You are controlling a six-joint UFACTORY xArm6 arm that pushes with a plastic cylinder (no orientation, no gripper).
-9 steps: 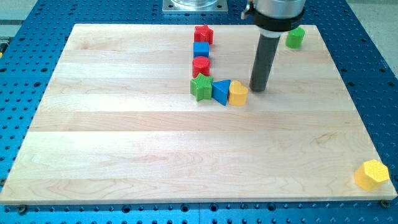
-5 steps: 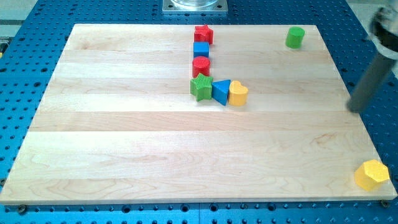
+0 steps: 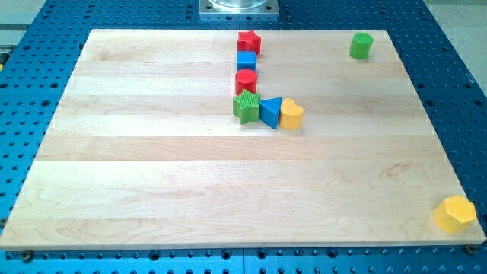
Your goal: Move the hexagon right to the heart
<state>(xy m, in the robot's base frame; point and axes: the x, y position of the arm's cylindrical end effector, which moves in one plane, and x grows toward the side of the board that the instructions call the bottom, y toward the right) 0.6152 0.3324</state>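
The yellow hexagon [image 3: 455,214] sits at the bottom right corner of the wooden board [image 3: 152,190]. The yellow heart [image 3: 291,114] lies near the board's upper middle, touching the blue triangle [image 3: 270,112] on its left. My tip and the rod do not show anywhere in the view.
A green ridged block [image 3: 246,107] sits left of the blue triangle. Above it stand a red cylinder [image 3: 246,80], a blue cube [image 3: 246,60] and a red star [image 3: 249,42] in a column. A green cylinder [image 3: 361,45] is at the top right.
The rod moved from beside the yellow heart to the view's right edge, then left the view. No block has moved.
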